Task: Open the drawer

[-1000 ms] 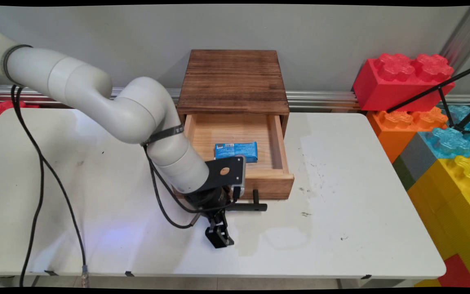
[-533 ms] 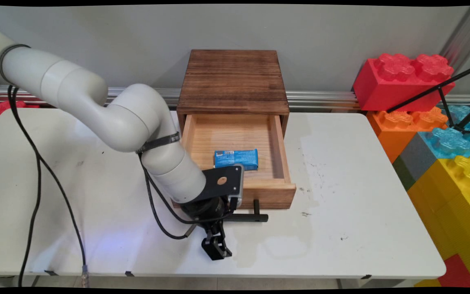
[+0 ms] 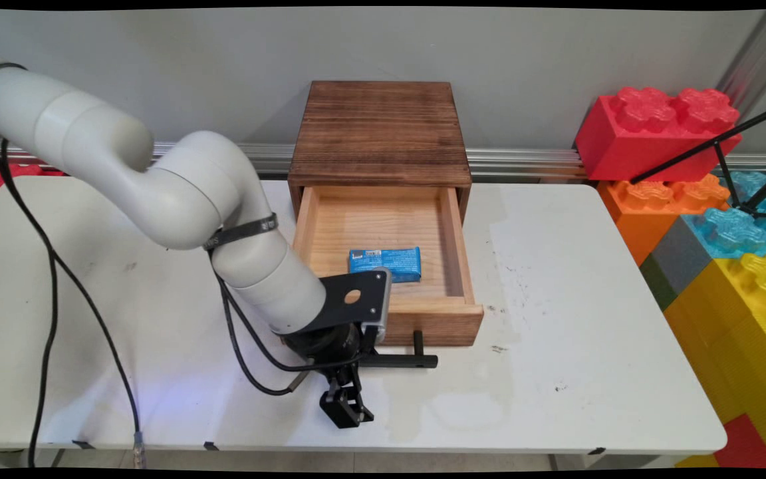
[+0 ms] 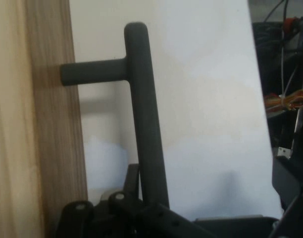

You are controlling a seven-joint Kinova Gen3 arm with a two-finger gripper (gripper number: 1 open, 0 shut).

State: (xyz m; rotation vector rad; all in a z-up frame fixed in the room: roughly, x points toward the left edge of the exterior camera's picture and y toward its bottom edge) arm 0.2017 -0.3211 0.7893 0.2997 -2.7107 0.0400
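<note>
The pale wooden drawer (image 3: 433, 319) has slid further out of the dark brown wooden cabinet (image 3: 380, 130) over the last second. Its front now stands nearer the white table (image 3: 556, 319)'s near edge, and more of its floor is uncovered. The arm has drawn back toward the near left by the same amount, so drawer and hand have moved together. The black two-finger gripper (image 3: 350, 372) sits at the left end of the black bar handle (image 3: 403, 361). In the hand view the black bar handle (image 4: 144, 114) runs straight down into the gripper (image 4: 146, 208)'s linkage, with the drawer front just to its left. I judge it open, with one finger hooked behind the bar, since the bar passes into the linkage and the drawer follows the hand. The fingertips show wide apart in the lower part of the hand view, one between the drawer front and the bar, and the wrist covers them from above. A blue foil packet (image 3: 385, 263) lies flat inside the drawer near its front wall, carried along with it. The black wrist plate cuts off its lower left corner, and its print is too small to read. The handle's left post is hidden as well.
</note>
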